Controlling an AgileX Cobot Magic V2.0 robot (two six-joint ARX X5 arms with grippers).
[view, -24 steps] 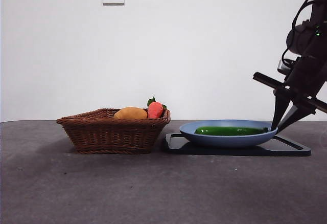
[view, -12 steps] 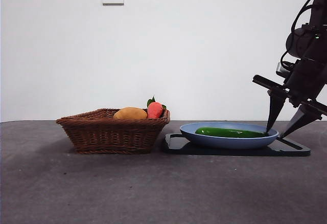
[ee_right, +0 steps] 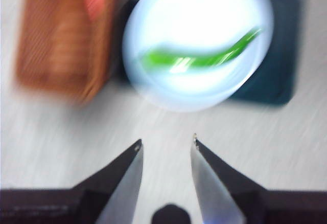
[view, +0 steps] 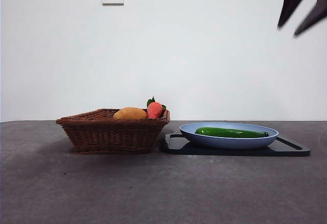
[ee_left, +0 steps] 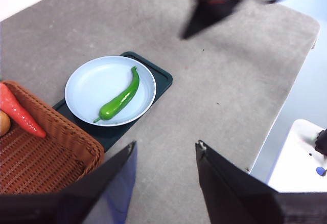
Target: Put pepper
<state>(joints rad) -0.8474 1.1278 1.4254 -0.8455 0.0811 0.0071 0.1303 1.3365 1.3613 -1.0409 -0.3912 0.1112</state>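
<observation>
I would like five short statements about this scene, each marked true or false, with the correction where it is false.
1. The long glossy dark-green pepper lies in the round blue plate. True.
2. The blue plate stands inside the brown woven wicker basket. False: it rests on a flat dark tray beside the basket.
3. The right pincer is shut on the pepper. False: its jaws are open and empty, high above the plate.
4. The red-orange fruit with green leaves is in the basket. True.
5. The left pincer holds the yellow-orange rounded fruit. False: it is open and empty; that fruit is in the basket.
</observation>
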